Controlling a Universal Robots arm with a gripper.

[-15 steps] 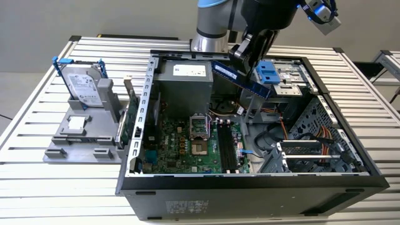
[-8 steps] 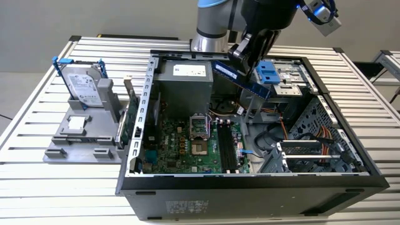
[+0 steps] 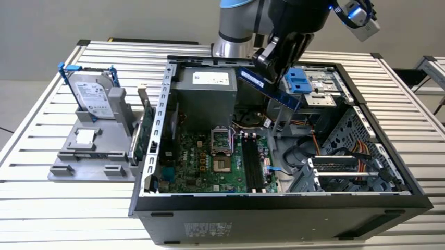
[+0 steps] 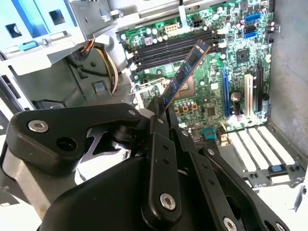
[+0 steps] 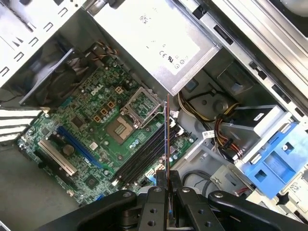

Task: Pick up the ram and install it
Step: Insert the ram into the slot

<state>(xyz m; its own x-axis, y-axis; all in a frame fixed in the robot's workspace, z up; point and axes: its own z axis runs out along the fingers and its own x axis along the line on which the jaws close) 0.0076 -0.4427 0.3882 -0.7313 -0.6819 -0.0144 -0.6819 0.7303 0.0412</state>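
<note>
Gripper [image 3: 272, 66]: closed on the ram near its middle; in both wrist views the stick is seen pinched between the two black fingers [image 5: 155, 204].
Ram [image 3: 268, 87]: held in the air above the open computer case [image 3: 278, 205], not yet seated. In the exterior view it slopes from about 10 o'clock down to 4 o'clock.
Long axis: in the second wrist view the ram [image 4: 185, 74] is seen running straight out from the fingertips, one end toward the motherboard [image 4: 231, 57].
Memory slots [image 3: 251, 164]: dark parallel slots on the motherboard, lying at roughly 6 o'clock from the ram in the exterior view, well apart from it and apparently unfilled.
Alignment: in the first wrist view the ram [image 5: 167, 139] is seen edge-on above the slots [image 5: 144, 156]; it is judged tilted to them, not parallel.
Hard drive [image 3: 94, 96]: parked on the grey stand outside the case, at 9 o'clock.
</note>
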